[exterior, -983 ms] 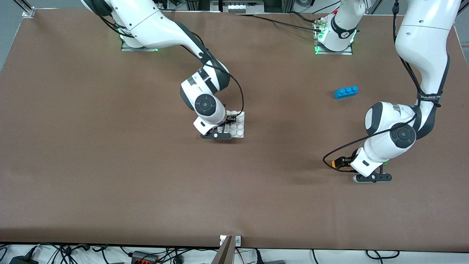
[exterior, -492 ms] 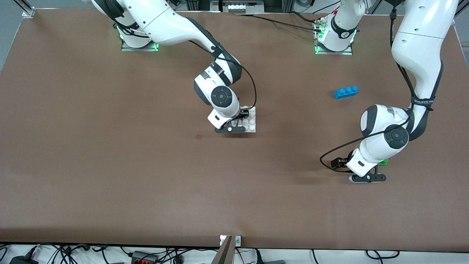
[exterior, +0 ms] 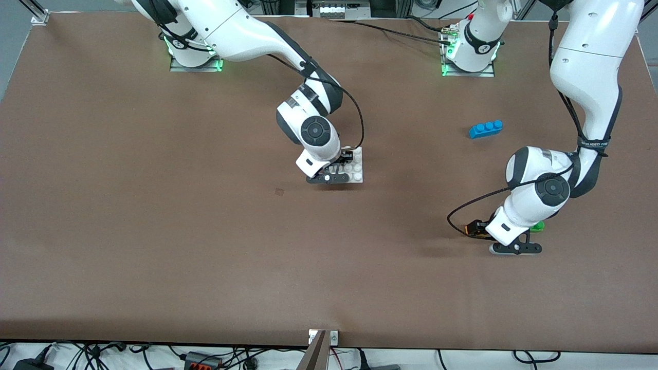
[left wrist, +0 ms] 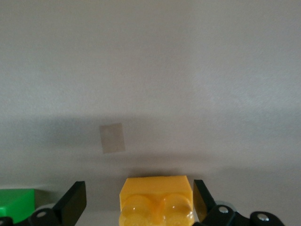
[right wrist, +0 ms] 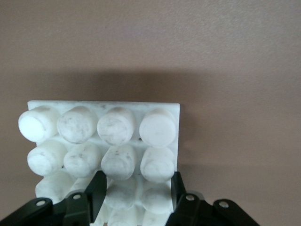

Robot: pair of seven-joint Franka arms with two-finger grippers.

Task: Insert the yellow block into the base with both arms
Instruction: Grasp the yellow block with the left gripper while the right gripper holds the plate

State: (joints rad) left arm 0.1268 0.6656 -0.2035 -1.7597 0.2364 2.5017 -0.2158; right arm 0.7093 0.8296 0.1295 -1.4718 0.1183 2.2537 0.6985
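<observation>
Two studs of the yellow block (left wrist: 157, 202) show only in the left wrist view, between the spread left tool (left wrist: 139, 203), one finger touching. Front view hides it. Right tool (right wrist: 135, 190) pinches the base (exterior: 355, 167) mid-bench.

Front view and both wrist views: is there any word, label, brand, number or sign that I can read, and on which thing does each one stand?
Black band on the left arm's forearm: white lettering, too small to read.
Right arm's wrist segment: a striped label, not readable.
Yellow block, base, blue brick, green brick: no text.
Nothing else readable.
</observation>
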